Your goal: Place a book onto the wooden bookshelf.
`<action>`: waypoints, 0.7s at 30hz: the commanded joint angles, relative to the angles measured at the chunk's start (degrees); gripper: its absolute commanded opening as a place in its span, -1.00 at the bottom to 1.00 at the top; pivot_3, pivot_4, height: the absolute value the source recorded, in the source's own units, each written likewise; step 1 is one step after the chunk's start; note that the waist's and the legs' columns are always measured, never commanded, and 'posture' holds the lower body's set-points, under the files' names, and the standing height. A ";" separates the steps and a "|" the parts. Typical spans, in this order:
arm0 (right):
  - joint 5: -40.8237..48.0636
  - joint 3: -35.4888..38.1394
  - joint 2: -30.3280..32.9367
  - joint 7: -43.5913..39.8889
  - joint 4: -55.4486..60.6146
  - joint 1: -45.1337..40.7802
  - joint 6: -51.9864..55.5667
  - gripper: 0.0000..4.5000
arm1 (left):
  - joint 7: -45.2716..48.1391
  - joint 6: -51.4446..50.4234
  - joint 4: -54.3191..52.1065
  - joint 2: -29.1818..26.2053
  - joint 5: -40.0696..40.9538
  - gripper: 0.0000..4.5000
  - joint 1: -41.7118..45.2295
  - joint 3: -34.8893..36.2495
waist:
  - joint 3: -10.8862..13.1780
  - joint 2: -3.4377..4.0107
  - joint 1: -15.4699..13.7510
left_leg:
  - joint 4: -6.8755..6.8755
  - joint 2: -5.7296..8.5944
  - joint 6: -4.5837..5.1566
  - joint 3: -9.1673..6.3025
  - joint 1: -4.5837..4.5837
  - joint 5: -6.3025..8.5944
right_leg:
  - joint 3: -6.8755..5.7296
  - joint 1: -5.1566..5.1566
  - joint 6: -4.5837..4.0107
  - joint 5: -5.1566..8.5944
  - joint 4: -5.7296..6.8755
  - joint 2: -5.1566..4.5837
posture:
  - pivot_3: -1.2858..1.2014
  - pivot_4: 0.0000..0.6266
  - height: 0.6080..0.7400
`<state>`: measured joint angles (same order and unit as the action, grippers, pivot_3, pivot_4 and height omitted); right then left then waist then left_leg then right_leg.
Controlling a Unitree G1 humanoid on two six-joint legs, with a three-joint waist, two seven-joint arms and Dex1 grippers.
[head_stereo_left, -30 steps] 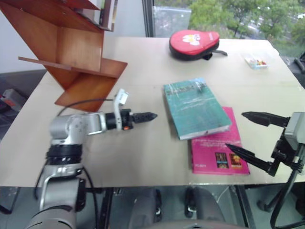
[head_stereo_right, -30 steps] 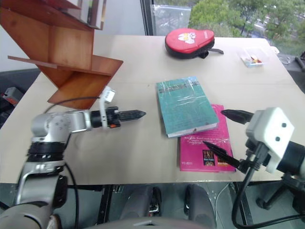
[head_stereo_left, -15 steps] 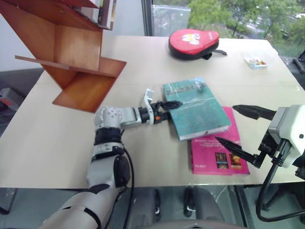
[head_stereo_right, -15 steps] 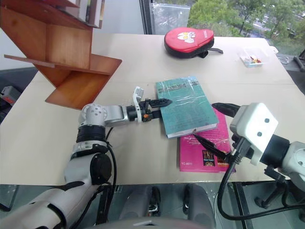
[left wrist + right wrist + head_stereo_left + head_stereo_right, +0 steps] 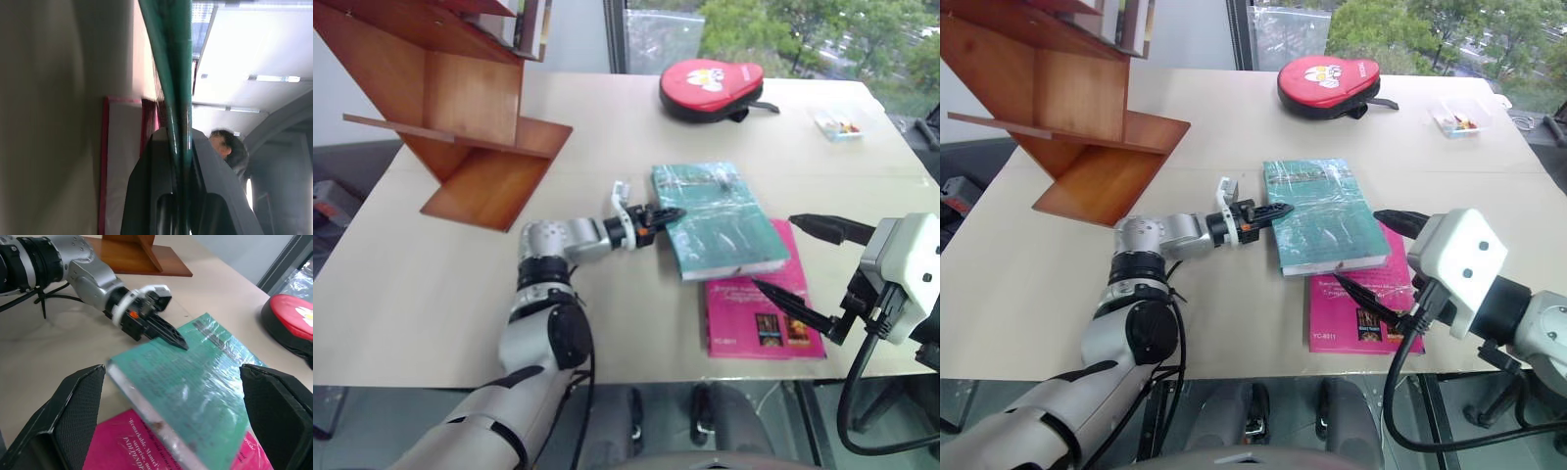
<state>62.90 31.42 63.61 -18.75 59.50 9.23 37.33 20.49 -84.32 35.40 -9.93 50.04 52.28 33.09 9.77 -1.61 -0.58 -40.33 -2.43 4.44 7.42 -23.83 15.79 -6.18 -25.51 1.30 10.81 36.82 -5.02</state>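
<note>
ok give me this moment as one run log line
left gripper: shut on book edge | right gripper: open, near pink book | book: on table | wooden bookshelf: not yet reached

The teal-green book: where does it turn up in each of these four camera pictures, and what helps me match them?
Left eye view: the book lies mid-table, its corner over the pink book.
Right eye view: mid-table again, right of the left end effector.
Left wrist view: a thin green edge running up between the black fingers.
Right wrist view: centre, glossy cover up.
Shared landmark: the pink book.
</note>
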 commanded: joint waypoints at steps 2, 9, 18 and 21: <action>-1.25 -2.57 -2.17 -1.55 -2.07 -4.57 -2.82 1.00 | 8.34 1.23 -23.04 -5.90 5.83 -0.96 -1.05 -4.91 | 0.01 -0.01 -0.11 | 0.00 -0.03 -0.02 -0.01 0.00 -0.01 | 0.04 0.00 -0.04 -0.02 0.02 0.00 | 0.03 -0.52 1.00; -5.49 -8.93 -4.98 -9.70 -10.92 -13.12 -6.17 1.00 | 32.38 35.28 -53.13 -21.98 -6.83 -0.96 -13.72 -19.21 | -0.01 0.05 -0.41 | 0.00 0.08 -0.03 0.00 0.07 0.00 | 0.09 0.09 -0.22 -0.13 -0.03 -0.12 | 0.03 -0.52 1.00; -9.81 -11.44 -7.70 -19.45 -18.87 -15.69 -7.88 1.00 | 57.10 93.19 -32.50 -44.74 -27.73 -0.96 -4.46 -15.76 | 0.01 0.07 -0.31 | 0.00 0.05 0.00 0.02 -0.01 0.01 | -0.12 0.02 -0.40 -0.03 -0.06 -0.07 | 0.03 -0.52 1.00; -11.68 -14.81 -9.45 -22.37 -21.44 -19.01 -9.02 1.00 | 63.76 107.47 -16.77 -53.87 -33.89 -0.96 3.46 -19.00 | 0.05 0.05 -0.13 | 0.00 0.04 0.01 0.08 0.00 0.01 | -0.09 -0.01 -0.20 -0.02 -0.07 -0.01 | 0.03 -0.52 1.00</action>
<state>52.05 17.35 54.74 -39.31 38.67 -7.67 30.54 81.32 14.32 11.40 -59.45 19.92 51.71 14.14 9.82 -1.56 -0.70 -40.33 -2.42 4.44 7.51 -23.85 15.80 -6.28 -25.54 1.17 10.84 36.75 -5.00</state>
